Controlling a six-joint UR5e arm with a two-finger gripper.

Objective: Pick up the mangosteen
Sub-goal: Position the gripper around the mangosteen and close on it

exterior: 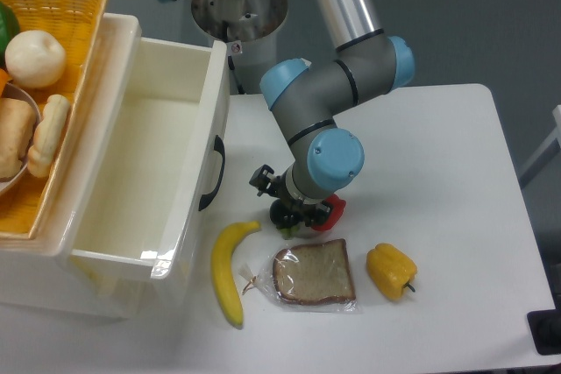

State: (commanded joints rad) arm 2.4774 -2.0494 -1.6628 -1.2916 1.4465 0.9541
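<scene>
The mangosteen [280,214] is a small glossy near-black fruit on the white table, just right of the banana's tip. My gripper [294,216] hangs at a slight tilt over it, under the blue wrist joint. The wrist covers the fruit's right part and most of the dark fingers, so the jaws' spread does not show. A bit of green calyx peeks out below the fruit. The red bell pepper [332,210] sits close on the gripper's right, partly hidden by the wrist.
A banana [229,270] and a bagged bread slice [312,275] lie in front of the gripper. A yellow bell pepper [390,271] lies to the right. An open white drawer [162,164] stands on the left, beside a yellow basket [53,6] of food.
</scene>
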